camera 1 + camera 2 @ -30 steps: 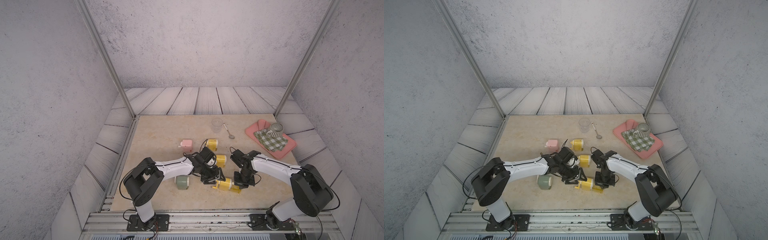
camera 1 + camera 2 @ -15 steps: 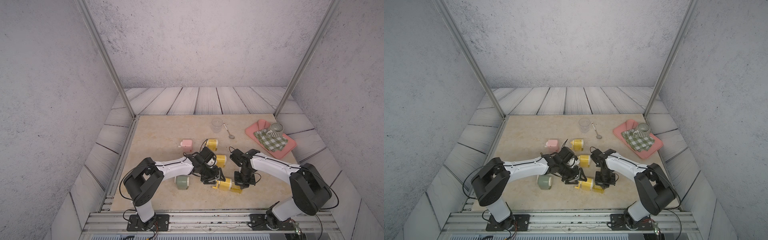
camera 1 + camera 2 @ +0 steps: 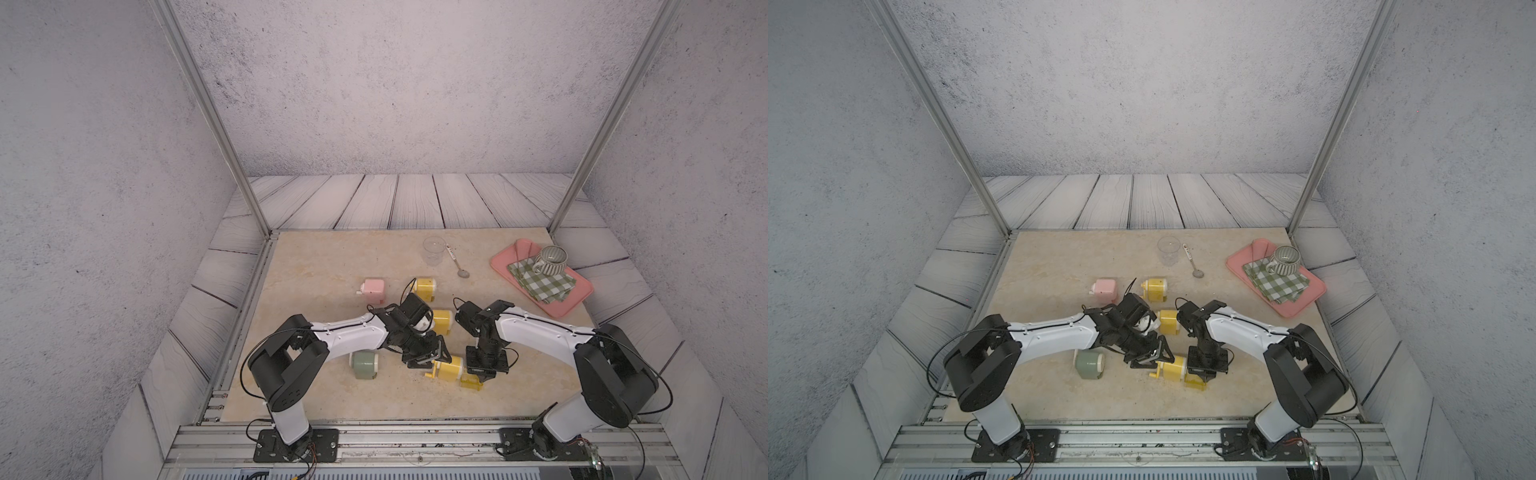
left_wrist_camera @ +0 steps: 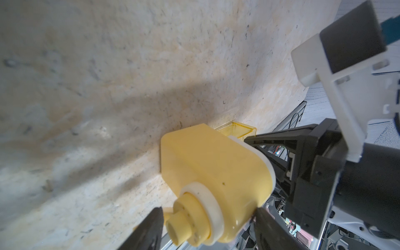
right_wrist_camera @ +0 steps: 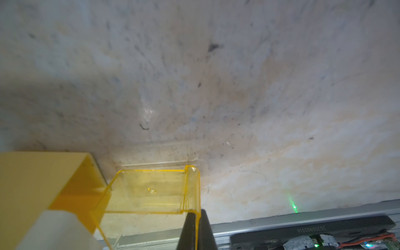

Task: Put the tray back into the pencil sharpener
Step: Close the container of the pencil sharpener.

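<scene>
Grip on both parts, tray [image 5: 149, 190] at the slot

My left hand [image 3: 430, 359] clamps the pencil sharpener [image 4: 216, 164] on the worktop [image 3: 332, 257]. My right hand [image 3: 480, 376] pinches the yellow tray by its end wall, other end at the sharpener's slot. Green sharpener [image 3: 365, 365] near my left forearm, spare yellow sharpener [image 3: 441, 321] just behind my wrist, pink sharpener [image 3: 372, 289] farther back. Cup [image 3: 433, 250], spoon [image 3: 457, 262], mug [image 3: 550, 259] well apart. Upside-down code on black bar [image 5: 310, 229], unreadable.

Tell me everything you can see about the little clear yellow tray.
The tray is a small, shallow, see-through yellow plastic drawer with thin walls and a folded-over front lip, and it looks empty. It lies level, on or just above the table, mostly outside the yellow sharpener, its inner end at the opening. The right gripper pinches its lip.
</scene>
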`<act>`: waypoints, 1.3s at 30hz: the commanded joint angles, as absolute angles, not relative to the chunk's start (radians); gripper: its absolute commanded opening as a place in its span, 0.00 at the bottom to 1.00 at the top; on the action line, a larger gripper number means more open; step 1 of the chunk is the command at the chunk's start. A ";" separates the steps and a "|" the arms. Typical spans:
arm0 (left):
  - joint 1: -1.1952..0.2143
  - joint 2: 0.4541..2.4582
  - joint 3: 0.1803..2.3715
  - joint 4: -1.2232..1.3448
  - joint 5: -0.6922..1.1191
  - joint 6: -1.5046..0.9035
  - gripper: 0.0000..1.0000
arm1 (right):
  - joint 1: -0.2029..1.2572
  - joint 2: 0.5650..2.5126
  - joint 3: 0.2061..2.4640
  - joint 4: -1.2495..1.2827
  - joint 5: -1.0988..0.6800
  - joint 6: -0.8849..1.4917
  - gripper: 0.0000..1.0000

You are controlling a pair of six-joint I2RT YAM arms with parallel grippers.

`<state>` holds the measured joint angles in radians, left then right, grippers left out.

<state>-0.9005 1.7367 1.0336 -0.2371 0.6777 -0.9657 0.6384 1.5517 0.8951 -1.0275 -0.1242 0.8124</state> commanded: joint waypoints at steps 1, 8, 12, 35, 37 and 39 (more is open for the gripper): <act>-0.902 1.748 1.052 -0.256 0.681 -0.951 0.70 | 0.649 1.572 0.911 -1.056 -0.107 0.842 0.00; -0.898 1.747 1.055 -0.260 0.683 -0.945 0.69 | 0.657 1.581 0.941 -1.046 -0.104 0.872 0.00; -0.896 1.747 1.055 -0.262 0.684 -0.942 0.69 | 0.658 1.578 0.946 -1.039 -0.097 0.883 0.00; -0.887 1.750 1.052 -0.265 0.699 -0.931 0.69 | 0.666 1.565 0.934 -0.944 -0.139 0.884 0.00; -0.885 1.750 1.052 -0.265 0.701 -0.931 0.69 | 0.669 1.563 0.933 -0.938 -0.146 0.881 0.00; -0.885 1.749 1.053 -0.265 0.701 -0.930 0.69 | 0.671 1.562 0.932 -0.931 -0.151 0.876 0.00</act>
<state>-0.8902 1.7382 1.0351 -0.2481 0.6888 -0.9463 0.6621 1.5742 0.9302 -0.9543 -0.1287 0.8829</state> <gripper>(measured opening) 0.687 0.055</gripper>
